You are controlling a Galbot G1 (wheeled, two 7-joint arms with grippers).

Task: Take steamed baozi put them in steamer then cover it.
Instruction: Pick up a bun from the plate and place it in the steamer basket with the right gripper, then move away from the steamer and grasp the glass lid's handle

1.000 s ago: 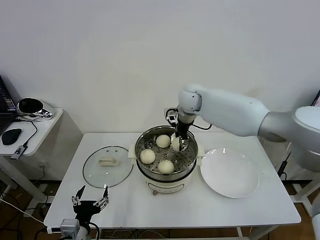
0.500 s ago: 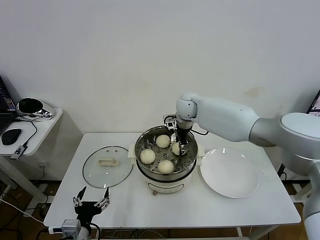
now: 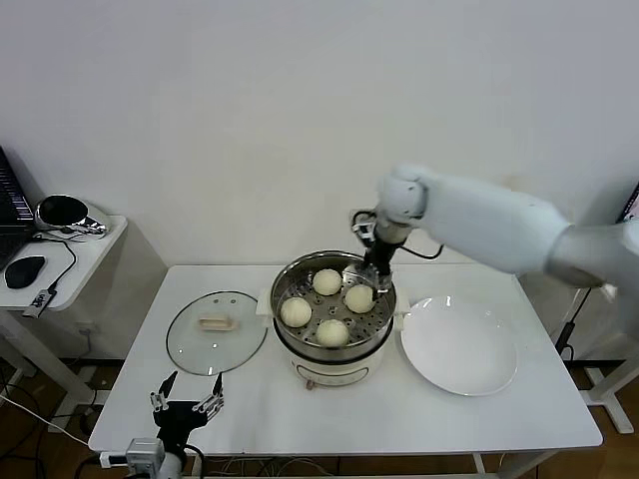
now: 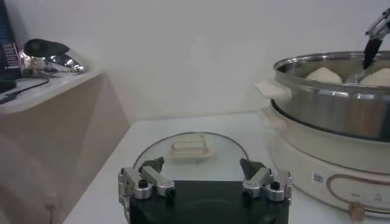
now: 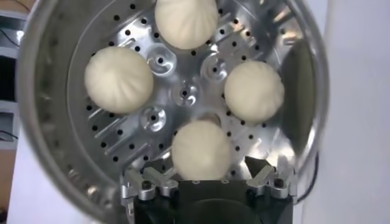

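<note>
Lifted off the fourth steamed baozi [image 3: 358, 297], the right gripper [image 3: 377, 271] hung spread above the steamer [image 3: 331, 349]; the left gripper [image 3: 186, 407], spread, waited at the table's near-left corner.

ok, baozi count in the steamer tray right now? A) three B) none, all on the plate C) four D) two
C: the right wrist view shows four baozi on the steamer tray, with the right end effector open just above the nearest one.
</note>
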